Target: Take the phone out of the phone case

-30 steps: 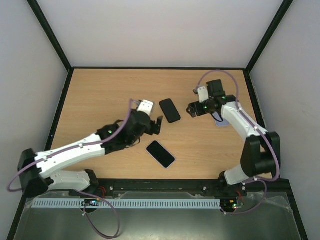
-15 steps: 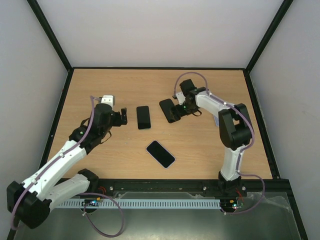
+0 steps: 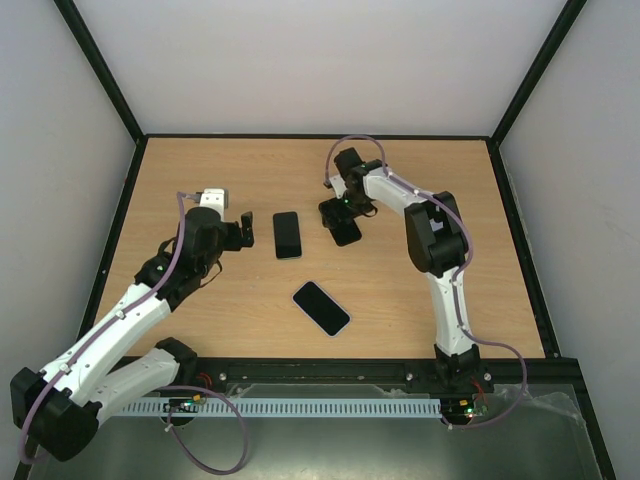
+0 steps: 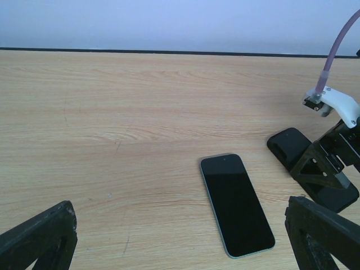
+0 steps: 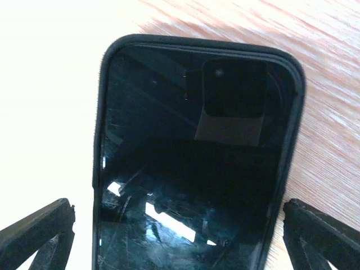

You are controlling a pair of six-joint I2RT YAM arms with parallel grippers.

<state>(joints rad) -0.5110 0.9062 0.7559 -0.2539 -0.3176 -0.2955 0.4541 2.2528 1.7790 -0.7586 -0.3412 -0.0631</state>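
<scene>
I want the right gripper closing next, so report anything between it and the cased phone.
Nothing visible stands in the way. The right gripper hangs directly over the cased phone, jaws open, with its fingers on either side. The nearest other phone lies apart from it.

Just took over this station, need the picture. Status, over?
Left gripper open, facing a loose phone. Right gripper open, over the cased phone. Phone not yet out; nothing in the way.
</scene>
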